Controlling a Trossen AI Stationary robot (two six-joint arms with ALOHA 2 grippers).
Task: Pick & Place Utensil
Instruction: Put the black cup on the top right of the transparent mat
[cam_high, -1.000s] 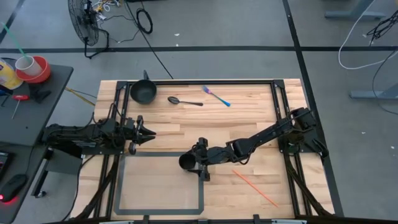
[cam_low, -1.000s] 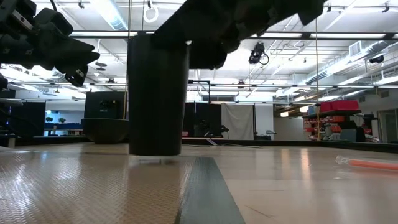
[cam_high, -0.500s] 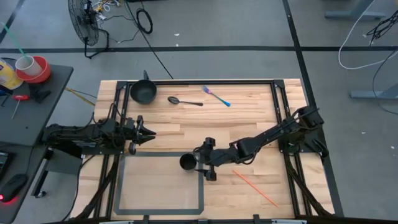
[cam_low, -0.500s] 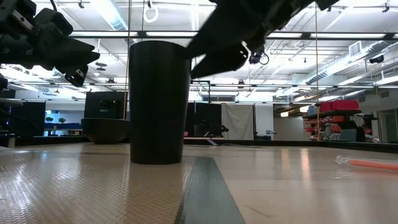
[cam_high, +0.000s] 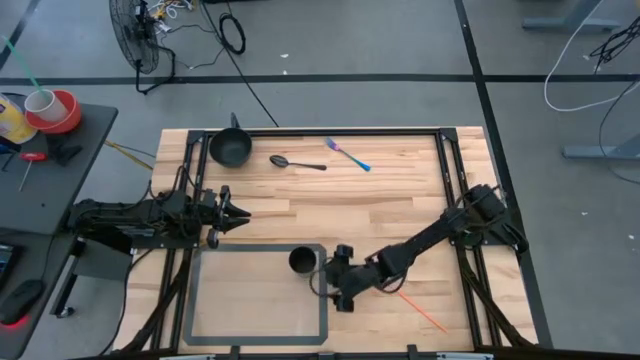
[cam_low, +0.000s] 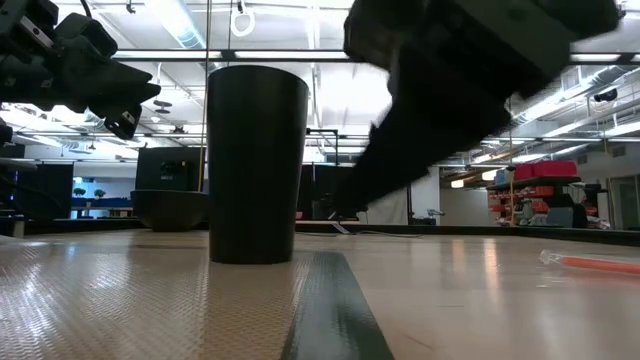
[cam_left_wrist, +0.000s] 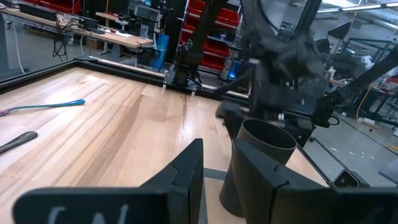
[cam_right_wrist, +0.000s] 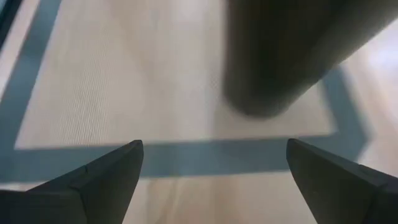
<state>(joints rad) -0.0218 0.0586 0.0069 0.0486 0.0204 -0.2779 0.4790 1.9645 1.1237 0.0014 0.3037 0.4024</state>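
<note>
A black cup stands upright on its base at the far right corner of the grey-framed mat; it also shows in the low view, the left wrist view and the right wrist view. My right gripper is open and empty just to the cup's near right, its fingers pointing at the mat corner. My left gripper waits open at the table's left. A dark spoon and a blue-handled fork lie flat at the far side.
A black bowl stands at the far left corner. An orange stick lies on the wood at the near right, close behind my right arm. Bare wood lies between the mat and the utensils.
My right gripper has set the black cup down on the mat's far right corner, opened and let go. It has then drawn back toward the table's near right edge. The cup, first a little above the mat, now stands upright on it.
</note>
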